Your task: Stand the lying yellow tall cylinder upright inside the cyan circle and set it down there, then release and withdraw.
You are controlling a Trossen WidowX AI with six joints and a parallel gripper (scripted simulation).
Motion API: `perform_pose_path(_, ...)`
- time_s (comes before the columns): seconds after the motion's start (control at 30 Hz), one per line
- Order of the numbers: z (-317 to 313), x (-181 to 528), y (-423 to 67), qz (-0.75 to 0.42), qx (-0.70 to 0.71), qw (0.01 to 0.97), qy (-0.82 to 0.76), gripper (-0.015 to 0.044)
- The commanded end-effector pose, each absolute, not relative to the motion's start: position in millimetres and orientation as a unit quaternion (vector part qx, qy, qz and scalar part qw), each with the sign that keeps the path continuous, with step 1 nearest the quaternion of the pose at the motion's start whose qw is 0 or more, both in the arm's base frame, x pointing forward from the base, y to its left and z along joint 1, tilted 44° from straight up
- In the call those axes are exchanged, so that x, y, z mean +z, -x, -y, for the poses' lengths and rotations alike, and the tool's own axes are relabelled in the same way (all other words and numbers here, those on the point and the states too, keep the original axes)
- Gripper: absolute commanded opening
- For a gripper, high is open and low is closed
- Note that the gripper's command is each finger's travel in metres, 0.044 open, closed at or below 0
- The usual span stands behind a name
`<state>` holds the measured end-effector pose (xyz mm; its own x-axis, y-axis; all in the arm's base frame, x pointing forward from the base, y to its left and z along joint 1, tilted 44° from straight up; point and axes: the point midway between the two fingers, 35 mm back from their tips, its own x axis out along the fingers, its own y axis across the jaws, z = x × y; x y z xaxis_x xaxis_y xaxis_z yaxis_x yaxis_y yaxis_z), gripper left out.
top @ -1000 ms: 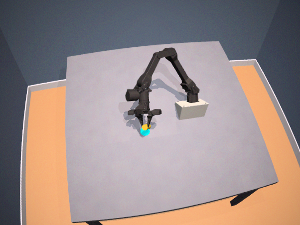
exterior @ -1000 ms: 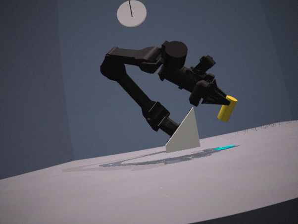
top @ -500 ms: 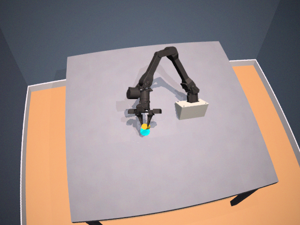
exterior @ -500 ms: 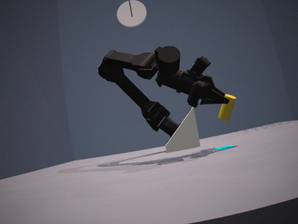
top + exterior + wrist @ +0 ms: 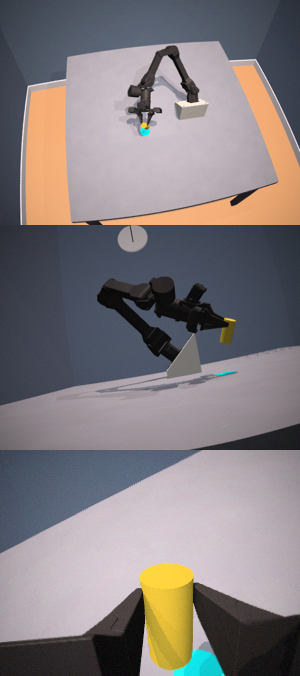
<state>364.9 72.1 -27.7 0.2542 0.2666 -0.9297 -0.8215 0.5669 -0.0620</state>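
Note:
The yellow tall cylinder (image 5: 144, 125) (image 5: 227, 332) (image 5: 169, 620) is held in the air, close to upright, with a slight tilt in the exterior view. My gripper (image 5: 145, 124) (image 5: 226, 324) (image 5: 167, 591) is shut on it near its top end, one finger on each side. The cyan circle (image 5: 145, 132) (image 5: 226, 373) (image 5: 201, 665) lies flat on the table, below the cylinder with a clear gap of air between them. In the wrist view the cylinder and a finger hide part of the circle.
The arm's pale wedge-shaped base (image 5: 192, 111) (image 5: 187, 360) stands on the grey table (image 5: 174, 169) (image 5: 149, 419), to the right of the gripper in the top view. The arm's shadow falls on the table beside the circle. A round white disc (image 5: 132, 243) shows high up in the exterior view.

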Motion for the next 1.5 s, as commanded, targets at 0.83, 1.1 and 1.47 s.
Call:
perform_pose_path(0.83, -68.5, -11.4, -358.6, -0.384, 0.399, 0.781, 0.289, 0.0105)
perform_pose_path(1.1, -67.3, -6.3, -355.9, -0.354, 0.405, 0.791, 0.292, 0.0105)
perform_pose_path(1.47, -65.7, 1.3, -351.3, -0.312, 0.412, 0.802, 0.299, 0.0105)
